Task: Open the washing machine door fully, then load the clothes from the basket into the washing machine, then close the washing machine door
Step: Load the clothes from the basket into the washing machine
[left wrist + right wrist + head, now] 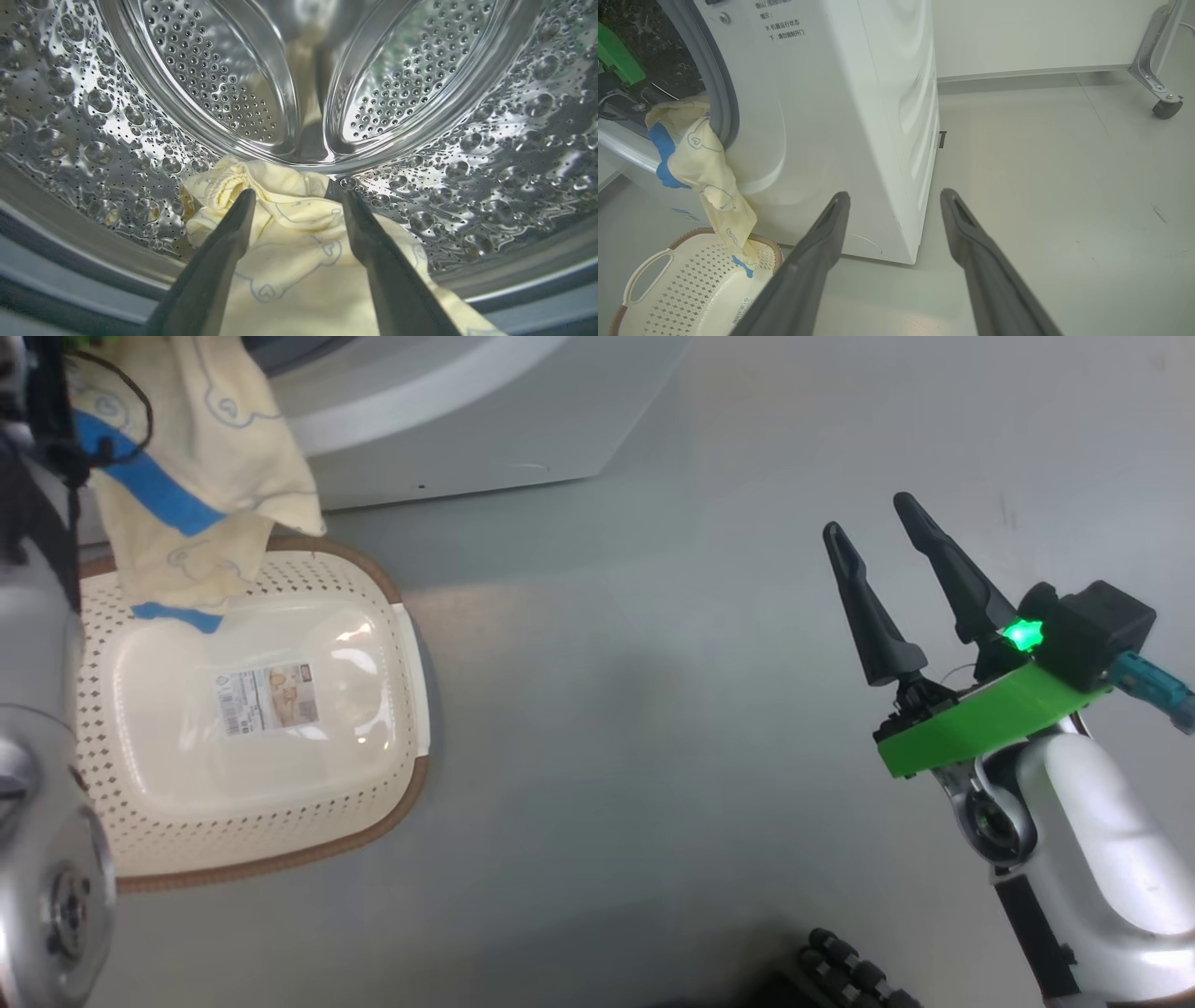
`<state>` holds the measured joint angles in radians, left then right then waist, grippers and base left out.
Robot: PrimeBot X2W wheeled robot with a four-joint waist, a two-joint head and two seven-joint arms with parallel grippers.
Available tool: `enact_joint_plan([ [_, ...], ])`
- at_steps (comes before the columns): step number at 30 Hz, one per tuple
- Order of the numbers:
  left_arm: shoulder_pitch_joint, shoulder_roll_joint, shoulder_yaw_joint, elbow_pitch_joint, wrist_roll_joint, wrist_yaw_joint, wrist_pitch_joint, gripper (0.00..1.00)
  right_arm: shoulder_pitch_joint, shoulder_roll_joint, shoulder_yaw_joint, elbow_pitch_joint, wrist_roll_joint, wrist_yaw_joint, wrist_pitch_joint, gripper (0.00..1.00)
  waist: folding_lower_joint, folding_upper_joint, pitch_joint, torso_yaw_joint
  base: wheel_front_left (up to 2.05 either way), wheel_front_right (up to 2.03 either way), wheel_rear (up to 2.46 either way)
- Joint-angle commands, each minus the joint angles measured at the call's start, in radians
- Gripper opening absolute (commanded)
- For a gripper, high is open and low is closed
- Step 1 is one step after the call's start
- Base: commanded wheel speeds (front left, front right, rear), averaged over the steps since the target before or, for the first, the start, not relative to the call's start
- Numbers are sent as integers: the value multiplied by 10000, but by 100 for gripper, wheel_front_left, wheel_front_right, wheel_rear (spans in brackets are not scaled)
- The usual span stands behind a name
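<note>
My left gripper (294, 198) is open inside the steel drum (140, 116) of the washing machine (831, 116), its fingers apart over pale yellow clothes (289, 242) lying on the drum floor. The clothes (187, 476) trail out over the machine's lip, and a blue-trimmed end (703, 168) hangs down into the basket (280, 840). The cream perforated basket (682, 289) stands on the floor right in front of the machine, its bottom bare with a label (269, 698). My right gripper (873, 518) hovers open over the floor, far right of the basket, holding nothing. The washing machine door is out of view.
Grey floor (635, 728) stretches between the basket and my right arm. A white wall and a metal frame leg on a black caster (1164, 107) stand behind the machine. My left arm's pale forearm (37, 803) fills the head view's left edge.
</note>
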<state>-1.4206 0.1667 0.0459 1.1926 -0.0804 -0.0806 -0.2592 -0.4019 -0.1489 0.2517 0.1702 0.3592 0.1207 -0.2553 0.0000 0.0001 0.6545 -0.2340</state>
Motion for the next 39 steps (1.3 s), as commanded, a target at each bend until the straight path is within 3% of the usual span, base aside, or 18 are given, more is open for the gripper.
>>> enact_joint_plan([
  [1, 245, 249, -76, -550, -32, -63, -26, 100, 313, -201, -16, -243, -29, 100, -65, 100, 0, -1, -209, 255, 0, 0, 0],
  [10, 2679, -191, -129, -2597, -429, -326, -26, 100, 602, -321, -158, -244, -37, 100, -65, 100, 0, -1, -751, 706, 0, 0, 0],
  [19, 5826, -338, -99, -5948, -888, -424, -26, 100, 808, -379, -195, -240, -9, 100, -65, 100, 0, -1, -1101, 930, 0, 0, 0],
  [30, 10453, -490, 31, -10757, -1259, -184, 660, 100, 1055, -337, -281, -220, 22, 100, -65, 100, 0, -1, -1524, 1083, 0, 0, 0],
  [39, 12804, -654, -129, -12748, -1366, 21, 1025, 100, 1082, -404, -441, -295, 14, 100, -65, 100, 0, -1, -1477, 1312, 0, 0, 0],
])
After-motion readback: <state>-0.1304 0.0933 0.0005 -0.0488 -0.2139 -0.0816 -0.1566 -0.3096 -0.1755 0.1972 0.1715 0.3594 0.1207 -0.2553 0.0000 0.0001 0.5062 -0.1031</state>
